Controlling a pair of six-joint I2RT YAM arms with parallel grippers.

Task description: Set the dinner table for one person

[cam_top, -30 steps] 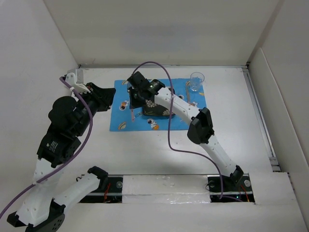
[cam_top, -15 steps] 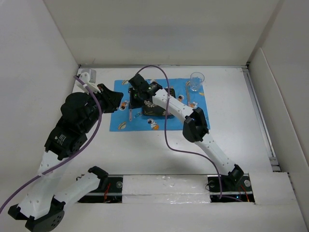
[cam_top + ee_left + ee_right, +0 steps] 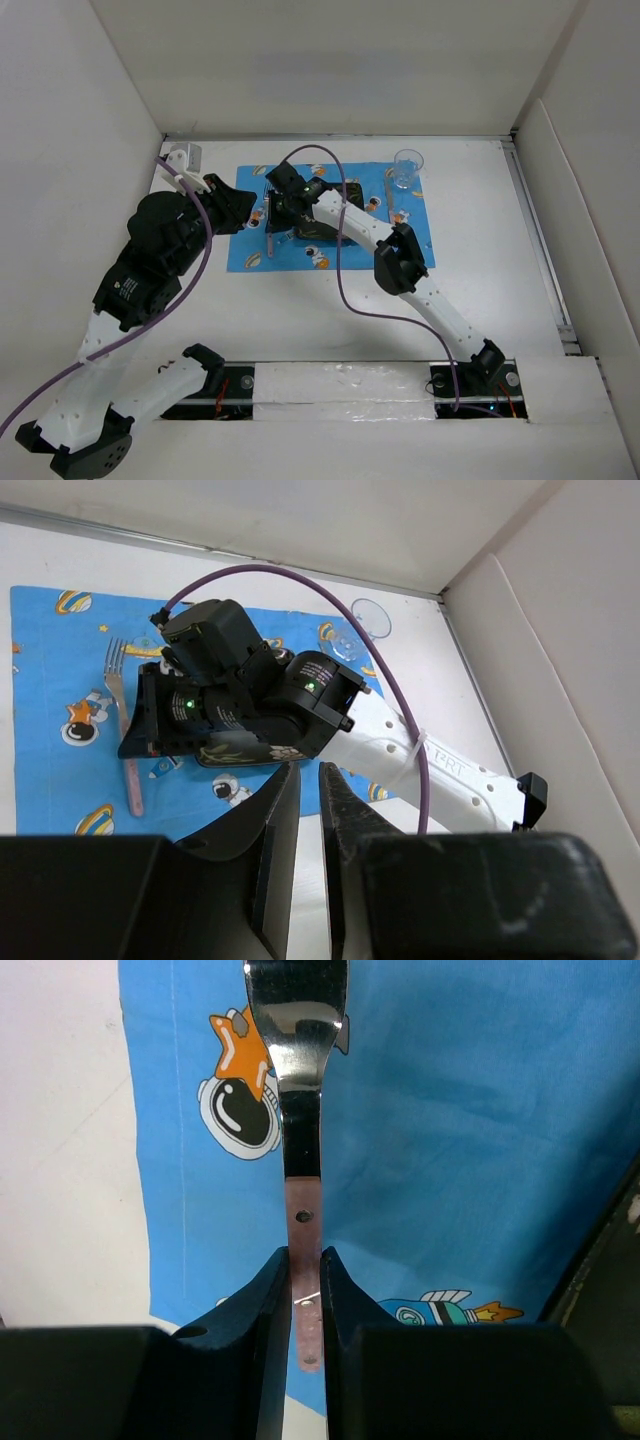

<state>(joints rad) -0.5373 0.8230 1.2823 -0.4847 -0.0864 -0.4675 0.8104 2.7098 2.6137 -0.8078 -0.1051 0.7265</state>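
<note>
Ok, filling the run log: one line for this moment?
right gripper: shut on pink-handled metal fork | fork: over blue printed placemat | left gripper: slightly open, empty

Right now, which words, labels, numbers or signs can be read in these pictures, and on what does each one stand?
"I2RT": on the white link of the right arm; it is small, so I am not fully certain.
White print on the black housing of the left arm: too small to read.
Blue cloth: cartoon pictures only, no words.
</note>
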